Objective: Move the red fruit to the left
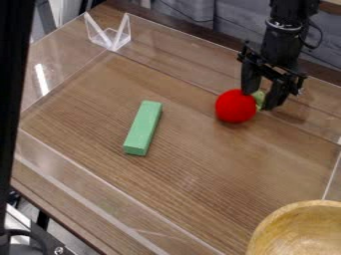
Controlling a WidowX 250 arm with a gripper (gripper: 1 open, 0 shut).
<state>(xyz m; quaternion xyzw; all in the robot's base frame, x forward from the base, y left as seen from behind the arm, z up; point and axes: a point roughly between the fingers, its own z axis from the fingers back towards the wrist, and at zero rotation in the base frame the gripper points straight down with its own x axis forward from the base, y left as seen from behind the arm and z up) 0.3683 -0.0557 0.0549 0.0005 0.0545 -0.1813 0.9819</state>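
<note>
Red fruit (236,106) sits on the wood floor, well right of the green block (143,127); gripper (272,94), jaws spread and apparently empty, stands just right of the fruit.

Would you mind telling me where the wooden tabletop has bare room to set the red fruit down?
Bare wood lies between the green block and the red fruit, and left of the block toward the clear wall. It is crowded at the right, where the gripper stands beside the fruit.
</note>
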